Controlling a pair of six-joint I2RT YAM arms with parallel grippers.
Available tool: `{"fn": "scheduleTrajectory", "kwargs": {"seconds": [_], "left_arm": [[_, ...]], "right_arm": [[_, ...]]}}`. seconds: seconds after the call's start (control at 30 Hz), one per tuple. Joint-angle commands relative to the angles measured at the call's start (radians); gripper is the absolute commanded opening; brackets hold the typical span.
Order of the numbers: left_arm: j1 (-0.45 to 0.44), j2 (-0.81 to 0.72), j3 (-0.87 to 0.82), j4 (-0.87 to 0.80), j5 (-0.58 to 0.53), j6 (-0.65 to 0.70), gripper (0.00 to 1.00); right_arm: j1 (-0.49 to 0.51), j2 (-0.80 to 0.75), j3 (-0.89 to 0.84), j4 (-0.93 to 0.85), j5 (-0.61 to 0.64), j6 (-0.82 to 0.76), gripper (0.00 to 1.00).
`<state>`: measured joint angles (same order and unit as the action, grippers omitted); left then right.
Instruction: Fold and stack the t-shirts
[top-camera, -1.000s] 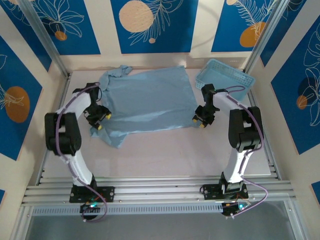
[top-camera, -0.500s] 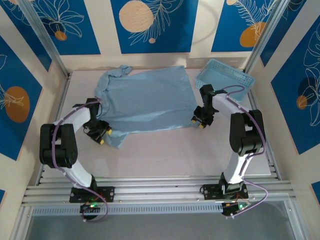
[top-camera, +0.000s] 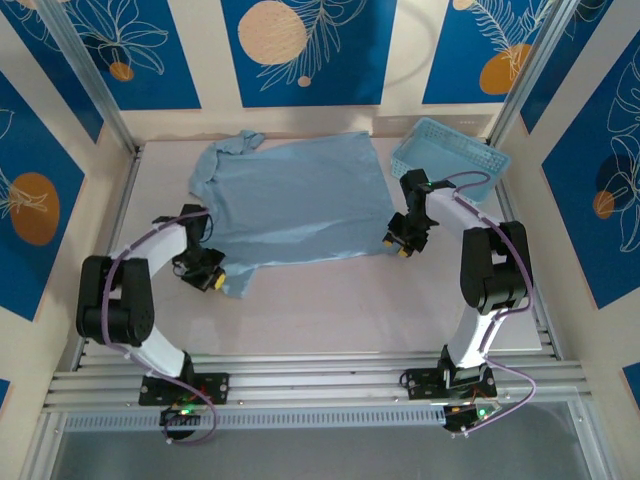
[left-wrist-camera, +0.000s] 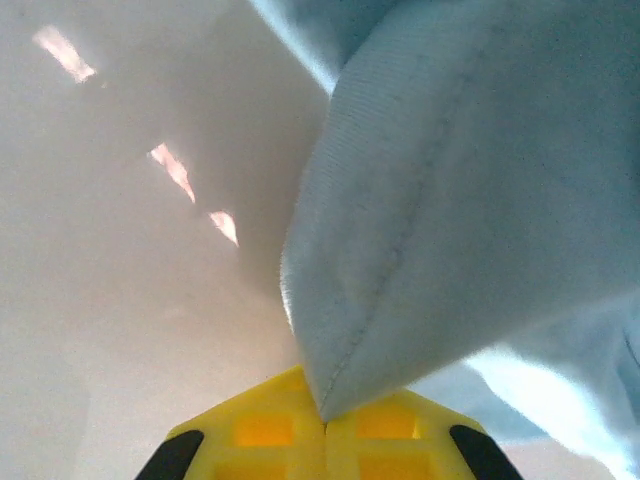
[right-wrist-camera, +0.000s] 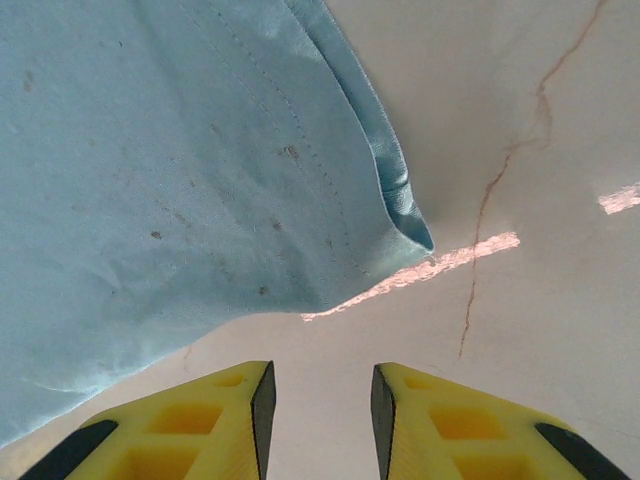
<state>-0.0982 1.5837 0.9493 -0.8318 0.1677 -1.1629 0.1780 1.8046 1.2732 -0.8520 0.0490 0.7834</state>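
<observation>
The walls around the work place carry blue panels (top-camera: 300, 50) with white leaf drawings and orange circles. Below them is a pale, smooth table (top-camera: 330, 310) with thin brownish veins in it and some bright light reflections.

On the far half of the table lies one light blue t-shirt (top-camera: 300, 200). It is spread out mostly flat, with a few soft wrinkles and a bunched part at its far left end. One flap of the cloth reaches out toward the near left. A light blue lattice basket (top-camera: 450, 160) stands in the far right corner, just beside the far right corner of the t-shirt; I cannot tell if they touch.

The left gripper (top-camera: 212, 282) is at that near left flap. In the left wrist view its yellow fingers are pressed fully together, and a stitched fold of the t-shirt is pinched between the tips and rises up from them.

The right gripper (top-camera: 397, 243) is low at the near right corner of the t-shirt. Its jaws stand partly open with a narrow gap, and in this gap I see bare table. The hemmed corner of the cloth lies just in front of the fingertips, not between them, so this gripper holds nothing.
</observation>
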Motion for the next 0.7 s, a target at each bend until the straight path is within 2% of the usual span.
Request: {"fn": "scheduleTrajectory", "kwargs": {"seconds": [0.0, 0.3, 0.4, 0.53, 0.57, 0.6, 0.67], "left_arm": [[-0.067, -0.100, -0.026, -0.146, 0.009, -0.151, 0.00], [-0.252, -0.293, -0.118, -0.250, 0.018, -0.557, 0.00], [-0.293, -0.296, -0.120, -0.234, 0.039, -0.621, 0.01], [-0.305, -0.266, -0.087, -0.234, 0.061, -0.639, 0.11], [-0.305, -0.256, -0.079, -0.234, 0.061, -0.633, 0.16], [-0.305, -0.251, -0.077, -0.228, 0.063, -0.629, 0.32], [-0.295, -0.253, -0.077, -0.223, 0.054, -0.605, 0.57]], "right_arm": [[-0.010, -0.021, -0.003, -0.007, -0.019, -0.017, 0.34], [-0.020, -0.010, 0.000, 0.004, -0.035, -0.033, 0.34], [-0.022, -0.013, -0.006, 0.009, -0.037, -0.039, 0.35], [-0.025, -0.015, -0.015, 0.013, -0.042, -0.046, 0.34], [-0.028, -0.016, -0.018, 0.014, -0.044, -0.047, 0.34], [-0.027, -0.017, -0.020, 0.014, -0.044, -0.049, 0.34], [-0.027, -0.017, -0.022, 0.014, -0.046, -0.052, 0.34]]}}
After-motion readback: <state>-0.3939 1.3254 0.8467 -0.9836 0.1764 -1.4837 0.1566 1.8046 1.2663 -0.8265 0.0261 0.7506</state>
